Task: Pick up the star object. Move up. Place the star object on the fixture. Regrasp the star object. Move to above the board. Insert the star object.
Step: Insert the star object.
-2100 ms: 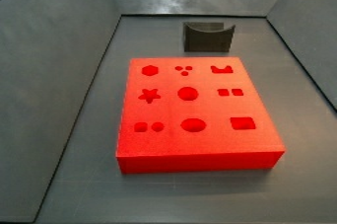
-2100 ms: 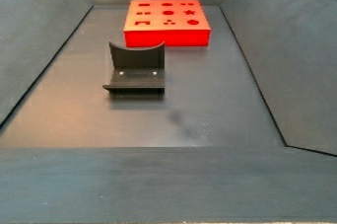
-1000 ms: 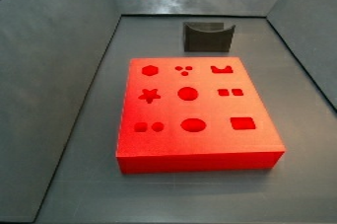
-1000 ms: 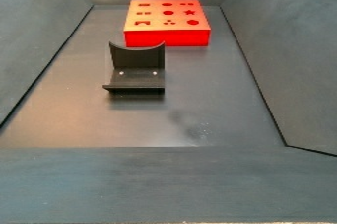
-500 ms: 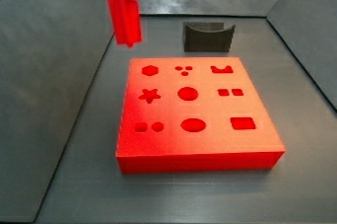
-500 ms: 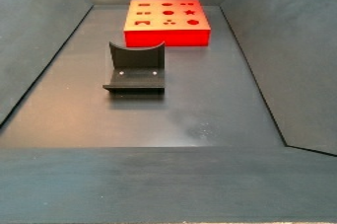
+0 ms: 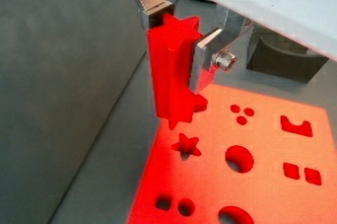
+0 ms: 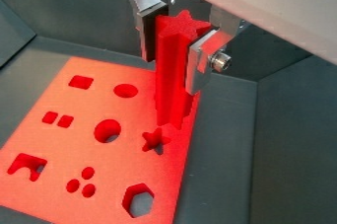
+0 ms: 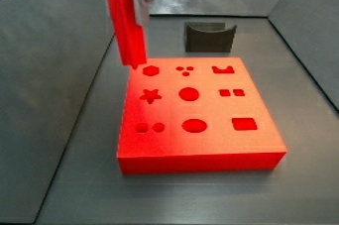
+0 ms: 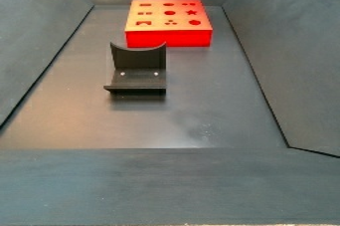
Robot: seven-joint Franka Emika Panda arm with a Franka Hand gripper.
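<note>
gripper [image 7: 180, 26] clamping star object [image 7: 171, 75] (upright), above board [image 9: 199, 120]

End effector [image 7: 184, 33] above large flat red rectangular board [image 7: 270, 174], clamped on small red star-section peg [image 7: 171, 70]; peg upright, lower end over board's star recess [image 7: 187, 146], apart from it in both wrist views. In side view, peg [image 9: 126, 23] hangs over board [image 9: 199, 110] far-left corner. Dark L-shaped fixture [image 9: 208, 37] on floor behind board, apart; in side view, fixture [image 10: 135, 69] before board [image 10: 167, 21].
</note>
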